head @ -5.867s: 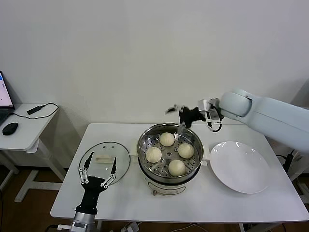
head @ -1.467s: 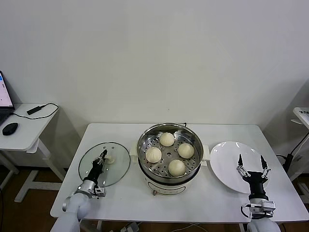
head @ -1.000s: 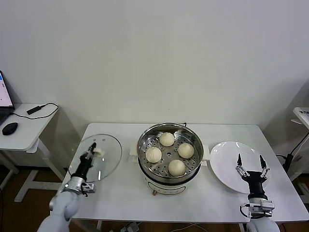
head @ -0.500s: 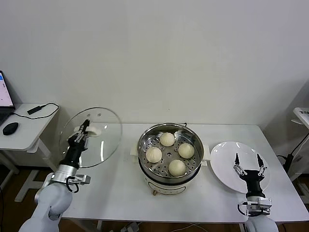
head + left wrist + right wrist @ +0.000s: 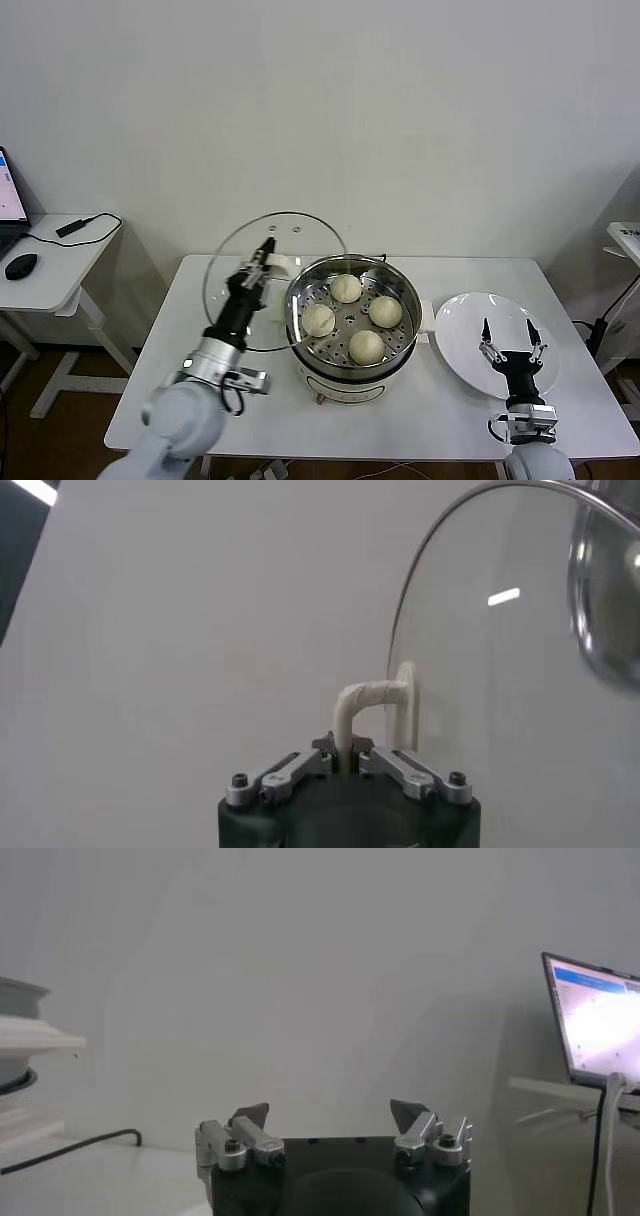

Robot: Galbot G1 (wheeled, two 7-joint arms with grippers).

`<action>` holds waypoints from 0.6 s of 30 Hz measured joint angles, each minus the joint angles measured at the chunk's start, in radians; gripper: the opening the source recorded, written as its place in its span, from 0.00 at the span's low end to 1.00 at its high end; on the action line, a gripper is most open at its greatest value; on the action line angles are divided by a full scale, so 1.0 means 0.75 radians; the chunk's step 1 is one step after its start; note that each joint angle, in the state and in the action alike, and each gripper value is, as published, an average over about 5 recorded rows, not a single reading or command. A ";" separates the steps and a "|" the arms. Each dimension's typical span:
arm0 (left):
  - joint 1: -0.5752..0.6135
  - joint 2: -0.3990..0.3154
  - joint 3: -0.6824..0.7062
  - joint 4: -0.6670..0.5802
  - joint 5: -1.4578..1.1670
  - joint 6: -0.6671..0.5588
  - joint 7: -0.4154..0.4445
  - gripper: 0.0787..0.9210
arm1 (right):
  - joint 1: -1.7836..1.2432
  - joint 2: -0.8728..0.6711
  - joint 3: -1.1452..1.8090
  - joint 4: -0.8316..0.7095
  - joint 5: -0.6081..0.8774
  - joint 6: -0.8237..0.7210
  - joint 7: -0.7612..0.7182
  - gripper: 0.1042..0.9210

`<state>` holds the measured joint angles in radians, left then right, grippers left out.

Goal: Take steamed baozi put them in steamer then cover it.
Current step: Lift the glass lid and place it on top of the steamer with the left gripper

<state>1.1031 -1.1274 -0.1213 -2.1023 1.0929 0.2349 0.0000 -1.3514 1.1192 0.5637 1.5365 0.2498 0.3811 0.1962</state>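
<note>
The steel steamer (image 5: 300,340) stands mid-table on its white base, uncovered. Four cream-white baozi (image 5: 346,288) lie on its perforated tray. My left gripper (image 5: 264,252) is shut on the white handle (image 5: 362,697) of the round glass lid (image 5: 252,300). It holds the lid upright in the air, just left of the steamer's rim. In the left wrist view the lid's glass (image 5: 500,680) stands on edge beyond the closed fingers (image 5: 300,765). My right gripper (image 5: 508,345) is open and empty, pointing level toward the back at the front right, before the white plate (image 5: 470,345).
The white plate is bare, right of the steamer. A side desk (image 5: 45,265) with a mouse and a laptop stands off the table's left. A laptop (image 5: 595,1018) also shows in the right wrist view.
My left gripper lifted the lid off the table's left side, tilted it upright, and has carried it right to the steamer's left rim. The right gripper moved from the steamer to the front right.
</note>
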 measured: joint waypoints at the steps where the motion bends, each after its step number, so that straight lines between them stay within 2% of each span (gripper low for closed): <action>1: -0.017 -0.009 0.032 0.000 0.011 0.024 0.019 0.14 | 0.002 -0.002 -0.002 0.003 0.004 -0.013 -0.005 0.88; 12: -0.171 -0.127 0.307 0.081 0.142 0.245 0.221 0.14 | 0.040 -0.006 -0.027 0.004 0.033 -0.136 -0.041 0.88; 18: -0.232 -0.199 0.400 0.154 0.230 0.323 0.289 0.14 | 0.049 0.005 -0.029 -0.012 0.030 -0.157 -0.048 0.88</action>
<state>0.9294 -1.2767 0.1789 -1.9871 1.2652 0.4769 0.2166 -1.3143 1.1232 0.5422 1.5275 0.2725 0.2636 0.1604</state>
